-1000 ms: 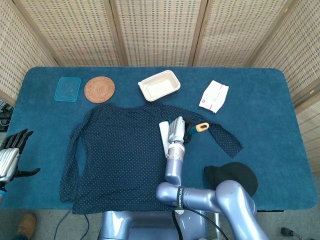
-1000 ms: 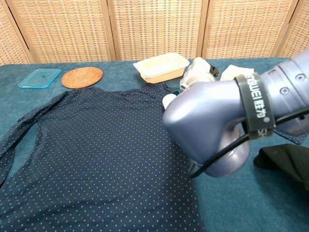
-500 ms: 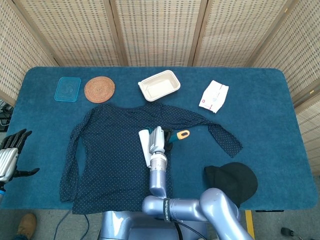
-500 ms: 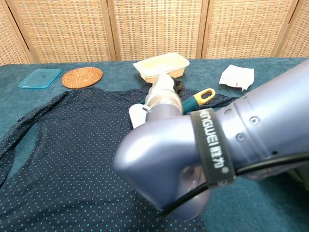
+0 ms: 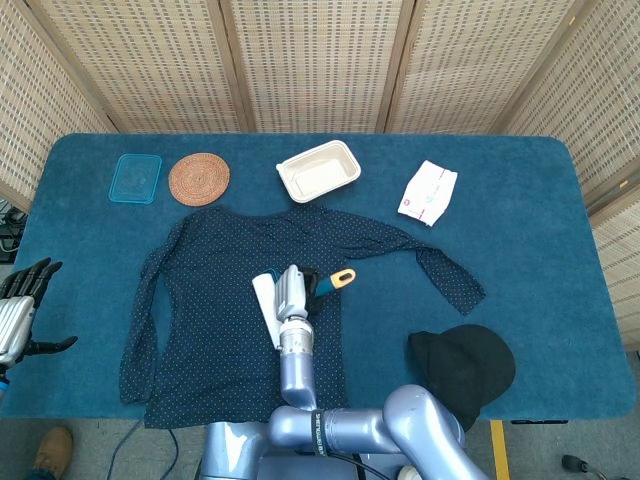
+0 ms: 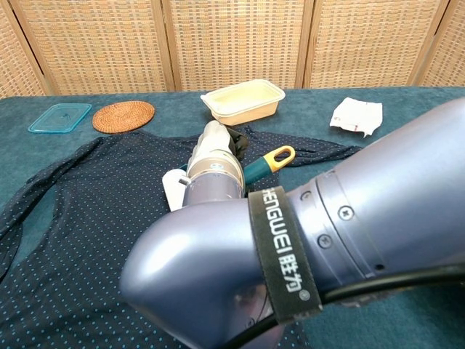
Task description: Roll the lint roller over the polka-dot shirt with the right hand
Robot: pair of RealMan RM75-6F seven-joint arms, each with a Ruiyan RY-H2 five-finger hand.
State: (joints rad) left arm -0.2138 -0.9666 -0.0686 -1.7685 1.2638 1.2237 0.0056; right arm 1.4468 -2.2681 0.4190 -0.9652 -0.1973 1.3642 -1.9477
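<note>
The dark blue polka-dot shirt (image 5: 215, 300) (image 6: 80, 218) lies spread flat on the blue table. My right hand (image 5: 292, 291) (image 6: 214, 149) is over the shirt's middle and grips the lint roller by its teal handle with the yellow loop end (image 5: 343, 276) (image 6: 278, 155). The roller's white head (image 5: 266, 308) (image 6: 174, 189) rests on the shirt, left of the hand. My left hand (image 5: 22, 305) hangs off the table's left edge with its fingers apart, holding nothing. In the chest view my right arm fills the foreground and hides the shirt's right part.
Along the back stand a clear blue lid (image 5: 135, 178), a round woven coaster (image 5: 199, 178), a cream tray (image 5: 319, 171) and a white packet (image 5: 428, 192). A black cap (image 5: 462, 365) lies at the front right, beyond the shirt's right sleeve (image 5: 440, 268).
My right hand has carried the lint roller leftward across the shirt, from near the right sleeve to the shirt's middle. The left hand has stayed put.
</note>
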